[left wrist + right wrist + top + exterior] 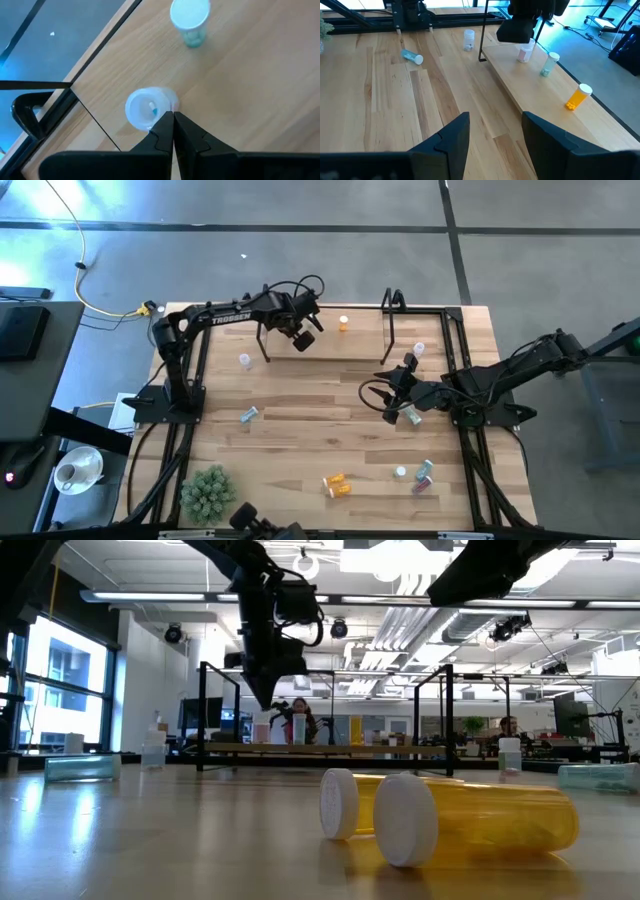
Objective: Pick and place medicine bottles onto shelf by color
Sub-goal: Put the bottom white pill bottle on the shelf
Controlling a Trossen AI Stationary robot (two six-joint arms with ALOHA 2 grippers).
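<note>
Two orange bottles [470,818] lie on their sides nearest your low camera, caps toward you. Your left gripper [303,338] hangs clenched and empty over the shelf [540,95] at the table's far edge, just above a pale bottle [147,107]. A teal bottle [190,17] and another orange bottle [578,97] stand there too. Your right gripper [492,135] waits released, holding nothing, over the table's right middle.

From overhead, we can make out the bottle [409,416] by the right gripper [398,406], tucked partly under it. Down low, both arms are cut off above, and the left gripper [173,120] partly covers the whitish bottle [145,108].
</note>
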